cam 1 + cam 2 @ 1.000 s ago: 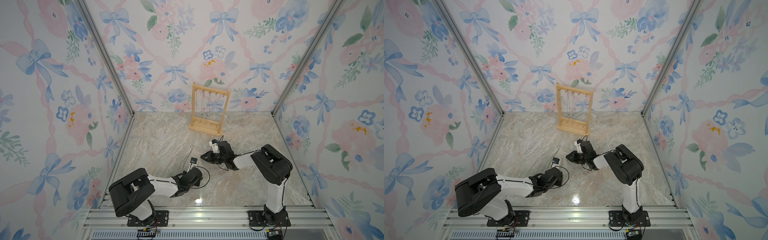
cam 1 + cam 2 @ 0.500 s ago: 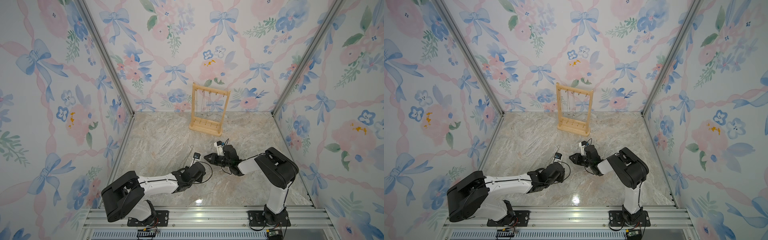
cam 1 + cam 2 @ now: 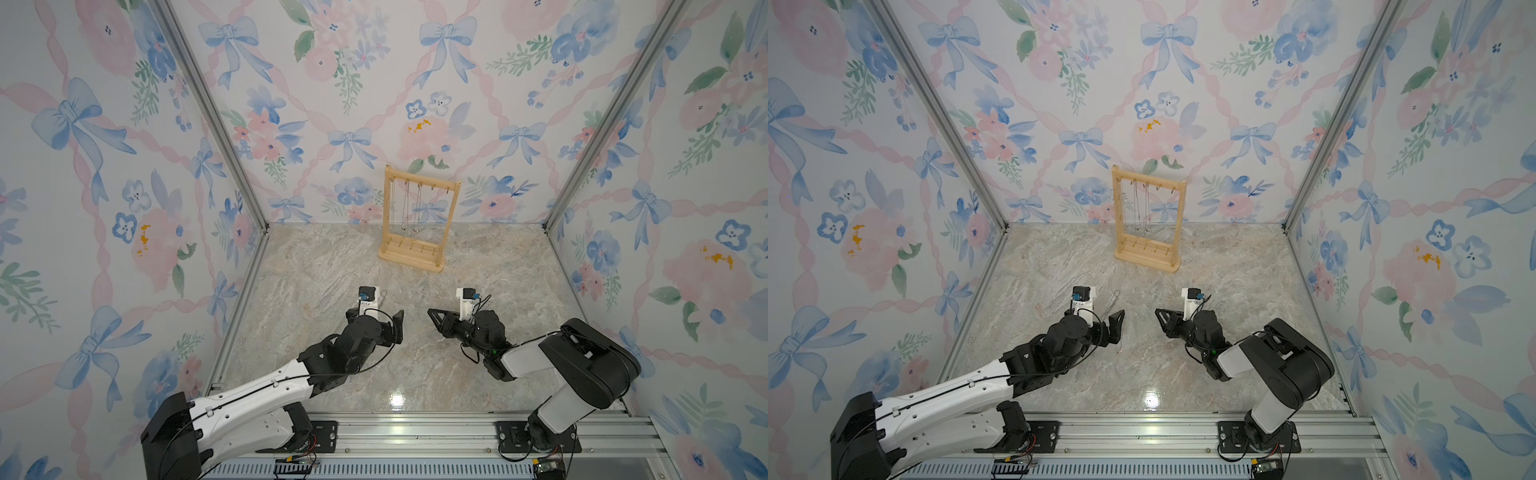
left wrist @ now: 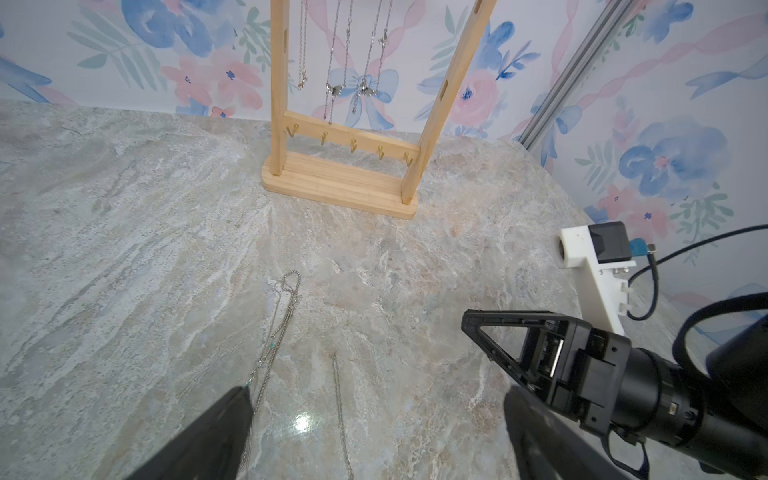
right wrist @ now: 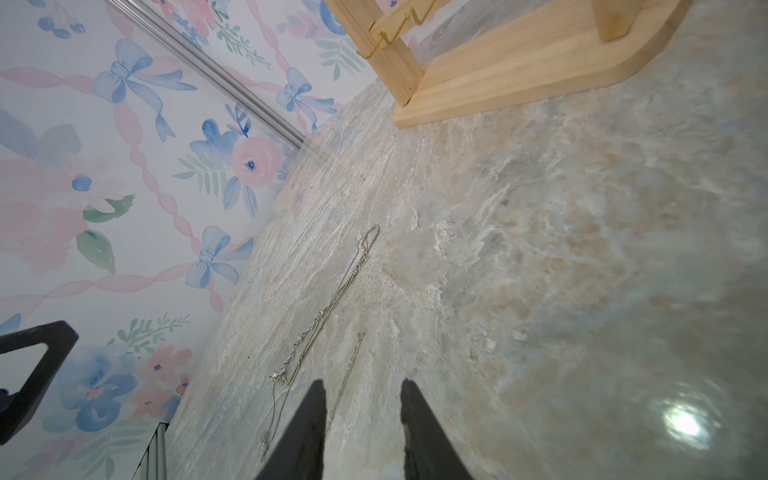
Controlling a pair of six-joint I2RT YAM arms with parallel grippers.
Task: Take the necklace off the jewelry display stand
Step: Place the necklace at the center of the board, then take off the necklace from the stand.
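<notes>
Left fingers [image 4: 216, 436] wide apart beside necklace [image 4: 271, 343]

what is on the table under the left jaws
Two chains lie on the table: a looped necklace and a thinner chain beside it. The necklace's near end passes behind one open jaw, so it is hidden there.

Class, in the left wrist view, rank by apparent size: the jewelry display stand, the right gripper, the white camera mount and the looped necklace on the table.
1. jewelry display stand, top cropped.
2. right gripper, helped by nearness.
3. white camera mount and looped necklace: unranked, one compact, the other long but thin.
</notes>
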